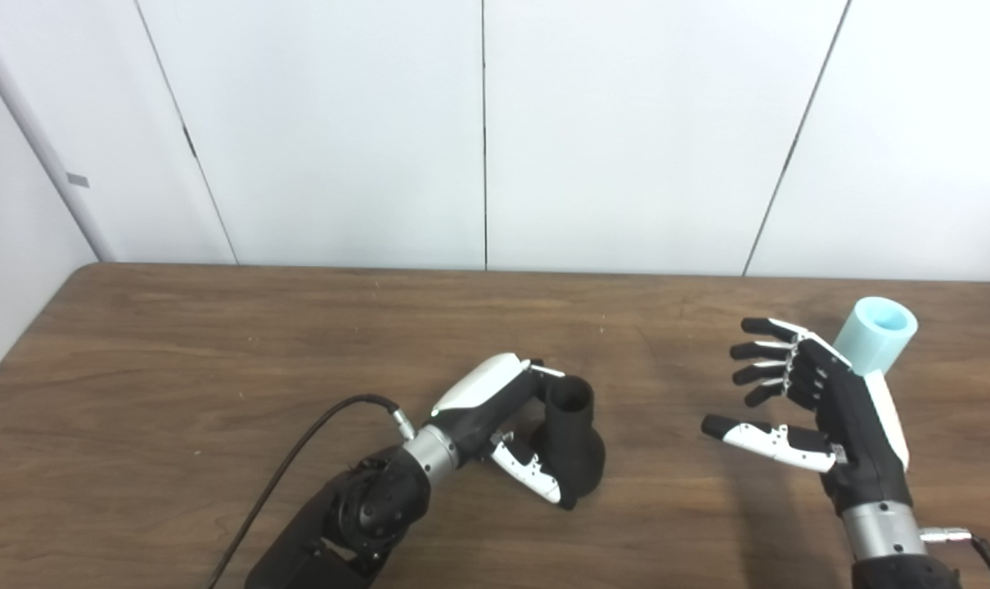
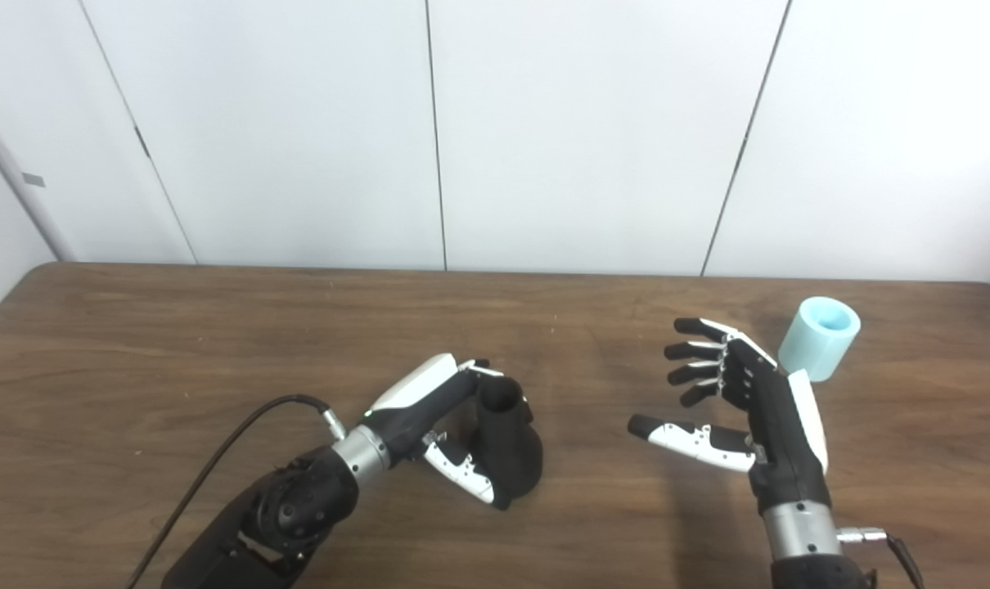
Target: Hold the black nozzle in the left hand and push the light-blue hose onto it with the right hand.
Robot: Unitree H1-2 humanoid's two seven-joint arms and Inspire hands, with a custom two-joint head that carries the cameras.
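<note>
The left robot hand point(image 1: 503, 417) is curled around the black nozzle point(image 1: 573, 446) near the middle of the wooden counter point(image 1: 217, 368), its fingers point(image 1: 536, 372) wrapped behind the narrow neck and its black-tipped thumb point(image 1: 532, 474) pressed against the flared base in front. The nozzle stands with its round open mouth turned upward and slightly away from the robot, its wider bell-shaped bottom resting on the wood. A black cable point(image 1: 299, 458) loops from the left wrist back toward the lower edge of the frame.

Well apart to the right, the right robot hand point(image 2: 749, 409) is raised above the counter, palm facing left, with its fingers point(image 2: 695, 352) spread and fanned out and its thumb point(image 2: 683, 433) stretched forward below them; it holds nothing. A faint shadow of the hand falls on the wood beneath it.

Just beyond the back of that hand, near the counter's far right corner, is the light-blue hose point(image 2: 820, 337), a short, thick cylinder standing upright so that its hollow open end faces up. In the left eye view its lower end is hidden behind the hand; in the right eye view it shows just beside the white back of the hand, and whether the two touch cannot be told. The hose and the nozzle lie well apart, with the open right hand between them.

Behind the counter rise plain white wall panels point(image 1: 642, 131) divided by thin dark seams.
</note>
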